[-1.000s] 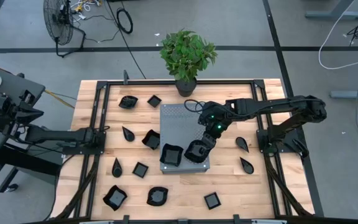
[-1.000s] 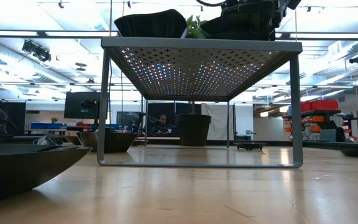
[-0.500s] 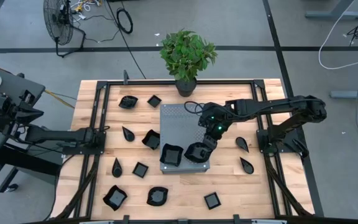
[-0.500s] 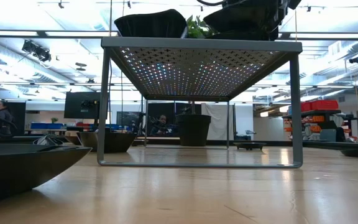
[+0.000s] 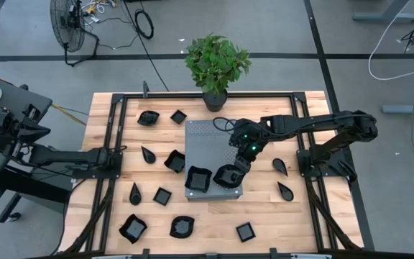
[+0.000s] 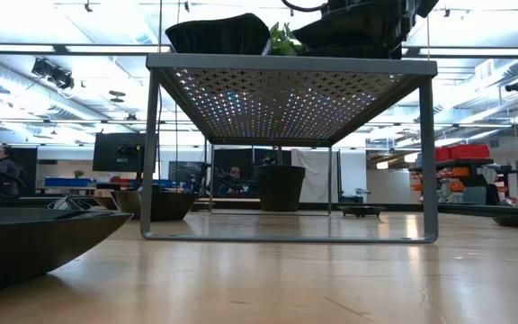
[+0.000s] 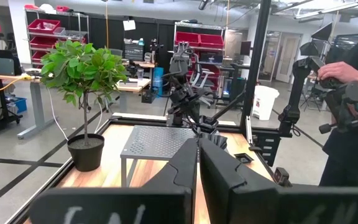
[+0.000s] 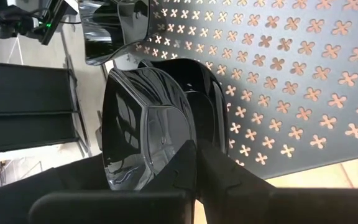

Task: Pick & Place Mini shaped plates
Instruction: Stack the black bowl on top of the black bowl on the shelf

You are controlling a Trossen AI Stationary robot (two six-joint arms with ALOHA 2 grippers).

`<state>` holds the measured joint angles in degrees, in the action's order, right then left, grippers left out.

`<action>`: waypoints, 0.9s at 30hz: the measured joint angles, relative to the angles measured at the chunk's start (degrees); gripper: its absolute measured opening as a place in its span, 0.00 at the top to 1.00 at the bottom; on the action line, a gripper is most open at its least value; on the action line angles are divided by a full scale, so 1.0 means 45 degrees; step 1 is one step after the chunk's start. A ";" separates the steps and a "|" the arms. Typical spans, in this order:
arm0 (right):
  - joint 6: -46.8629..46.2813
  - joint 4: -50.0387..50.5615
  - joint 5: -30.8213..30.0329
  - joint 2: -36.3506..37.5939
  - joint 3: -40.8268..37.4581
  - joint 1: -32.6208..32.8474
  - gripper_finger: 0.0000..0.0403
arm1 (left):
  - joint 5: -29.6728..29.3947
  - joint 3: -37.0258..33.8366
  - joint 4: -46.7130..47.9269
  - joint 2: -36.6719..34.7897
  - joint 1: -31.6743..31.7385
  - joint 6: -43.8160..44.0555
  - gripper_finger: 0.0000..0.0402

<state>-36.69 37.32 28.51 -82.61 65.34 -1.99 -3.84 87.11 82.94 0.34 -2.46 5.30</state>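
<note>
A grey perforated slab (image 5: pixel 208 147) stands on legs at the table's middle. One glossy black mini plate (image 5: pixel 197 179) rests on the slab's near edge. Beside it is a second rounded black plate (image 5: pixel 225 176), with my right gripper (image 5: pixel 237 167) shut on it; the right wrist view shows this plate (image 8: pixel 145 124) close up. In the low view both plates (image 6: pixel 218 34) (image 6: pixel 349 38) show on top of the slab. My left gripper (image 7: pixel 199 163) is shut on nothing and is held back, level, at the table's left side. My right gripper pinches the rounded plate's rim (image 8: pixel 188 134) between its two fingers, on the side of the plate toward the table's right. The fingers slant down from the far right. The plate sits tilted over the slab's near right part; whether its underside touches the slab I cannot tell.
Several more black plates lie loose on the wooden table: left of the slab (image 5: pixel 175 161), along the near edge (image 5: pixel 182 226) (image 5: pixel 245 232), and to the right (image 5: pixel 280 165) (image 5: pixel 285 191). A potted plant (image 5: pixel 217 65) stands at the far edge. A person's hand (image 7: pixel 337 70) shows beyond the table.
</note>
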 joint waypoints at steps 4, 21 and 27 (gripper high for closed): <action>0.0000 -0.0006 0.0000 0.0000 0.0000 0.0002 0.95 | 0.0000 -0.0004 0.0000 0.0000 0.0000 -0.0001 0.94; -0.0087 -0.0090 -0.0248 0.0204 0.0000 -0.0070 0.61 | 0.0000 -0.0004 -0.0001 0.0004 0.0000 0.0005 0.94; -0.0087 -0.0064 -0.0307 0.0804 0.0000 -0.0279 0.56 | 0.0000 -0.0004 0.0002 0.0003 -0.0001 0.0000 0.94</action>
<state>-37.08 37.03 27.13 -78.99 65.34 -3.25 -3.84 87.09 82.95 0.35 -2.47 5.30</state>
